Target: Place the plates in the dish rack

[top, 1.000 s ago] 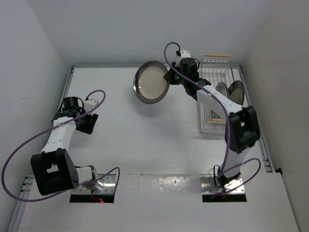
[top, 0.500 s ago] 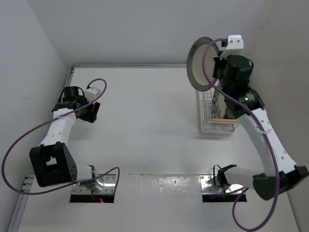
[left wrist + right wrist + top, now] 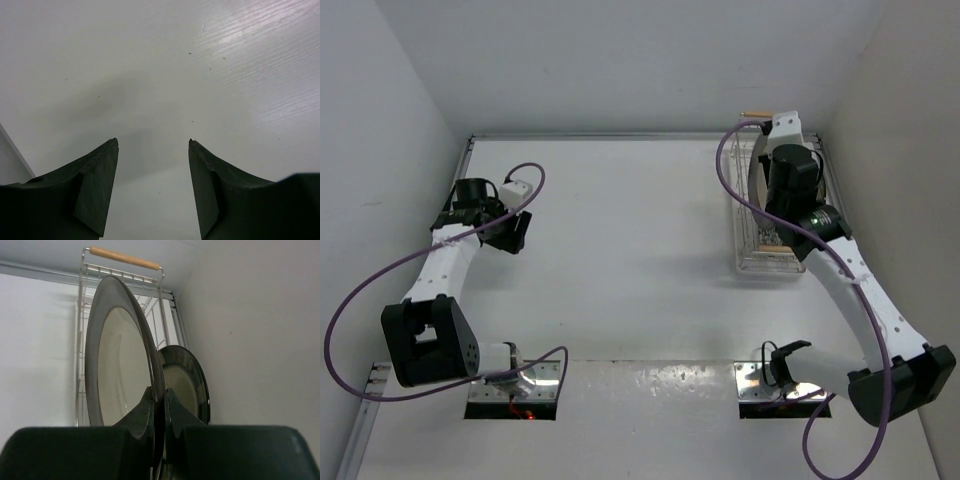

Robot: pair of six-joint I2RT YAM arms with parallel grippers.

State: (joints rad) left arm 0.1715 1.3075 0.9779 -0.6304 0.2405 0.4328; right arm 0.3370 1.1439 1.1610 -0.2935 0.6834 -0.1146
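Right wrist view is showing the right hand (image 3: 159, 395) pinching a dark-rimmed plate (image 3: 120, 370) by its rim, holding it on edge over the dish rack (image 3: 80, 340), probably to slot it beside another plate (image 3: 187, 385) standing there. Left hand (image 3: 153, 142) is hovering open, empty.

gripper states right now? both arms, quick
Left gripper: open, empty.
Right gripper: closed on the rim of a dark-rimmed cream plate.

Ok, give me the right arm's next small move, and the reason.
Probably lower straight down: the right gripper pinches the dark-rimmed plate upright over the dish rack, beside a second plate standing inside, so it likely needs seating before release.
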